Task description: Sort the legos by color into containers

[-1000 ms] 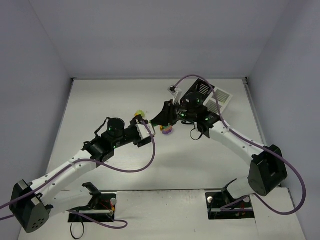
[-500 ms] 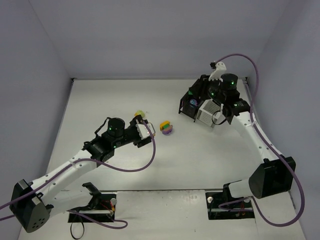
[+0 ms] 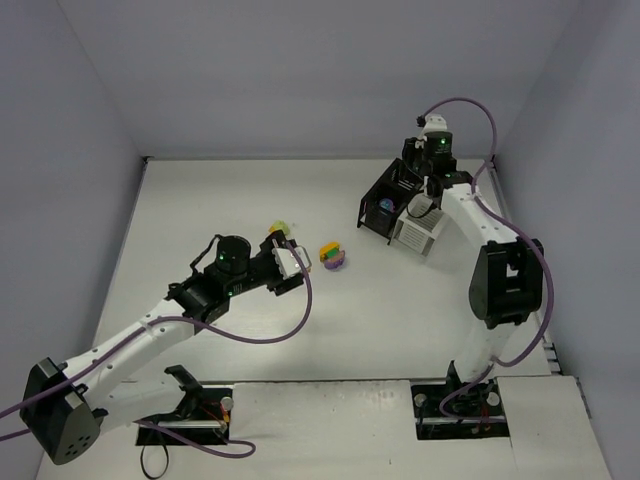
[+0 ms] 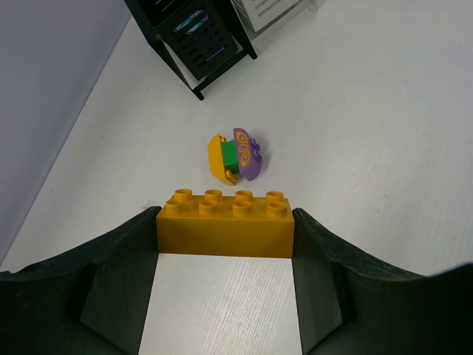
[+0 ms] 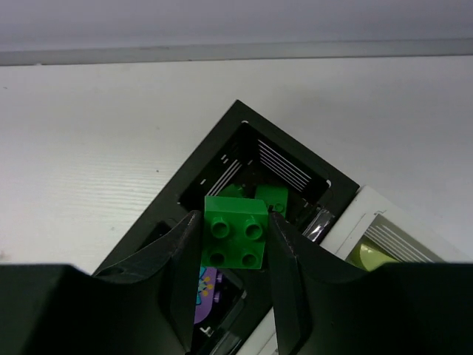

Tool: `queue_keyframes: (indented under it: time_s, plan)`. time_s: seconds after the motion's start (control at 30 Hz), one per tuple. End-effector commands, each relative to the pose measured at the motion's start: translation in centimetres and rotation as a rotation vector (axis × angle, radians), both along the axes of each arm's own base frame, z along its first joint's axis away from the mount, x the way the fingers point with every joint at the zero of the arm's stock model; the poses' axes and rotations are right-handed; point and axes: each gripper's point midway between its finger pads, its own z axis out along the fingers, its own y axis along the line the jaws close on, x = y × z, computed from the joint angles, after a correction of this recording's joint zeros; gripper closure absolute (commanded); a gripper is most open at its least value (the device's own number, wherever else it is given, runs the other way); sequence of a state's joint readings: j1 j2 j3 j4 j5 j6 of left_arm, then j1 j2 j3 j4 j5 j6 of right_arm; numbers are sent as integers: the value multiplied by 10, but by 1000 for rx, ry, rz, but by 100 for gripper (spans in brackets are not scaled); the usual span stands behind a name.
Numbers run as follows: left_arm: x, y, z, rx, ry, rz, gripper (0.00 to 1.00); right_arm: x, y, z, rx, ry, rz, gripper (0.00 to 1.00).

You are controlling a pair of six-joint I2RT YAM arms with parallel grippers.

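Right gripper (image 5: 234, 222) nearly closed on green lego (image 5: 236, 238), directly above black container (image 5: 211, 148), far right; drop judged next | left gripper (image 4: 225, 218) part-open, clamping orange lego (image 4: 225, 228) crosswise, well left of it.

A white matte desk (image 3: 200, 200) is lying under soft, even light. Plain pale lavender-grey walls are enclosing it: the back wall (image 3: 320, 70) is rising beyond its far edge, while the left wall (image 3: 60, 150) and the right wall (image 3: 580, 110) are flanking it. A dark seam (image 3: 250, 157) is running where the desk is meeting the back wall.
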State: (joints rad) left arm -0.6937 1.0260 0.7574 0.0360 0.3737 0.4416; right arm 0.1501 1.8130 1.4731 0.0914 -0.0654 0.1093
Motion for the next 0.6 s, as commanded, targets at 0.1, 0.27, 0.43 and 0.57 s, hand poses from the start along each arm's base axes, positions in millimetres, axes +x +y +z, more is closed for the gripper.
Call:
queue_keyframes:
  time_s: [0.1,0.27,0.43,0.57]
  plan:
    - [7,-6,44,-92,-96,-8,80,34,-9,27,-33,-106,-39,76]
    - [5,-5,47,-97,-107,-10,79,36,-6,28,-31,-109,-20,55]
    - [3,-5,49,-103,-113,-18,80,16,5,53,21,-141,28,38]
    - [2,-3,52,-103,-130,-19,80,-20,30,74,149,-147,141,38]
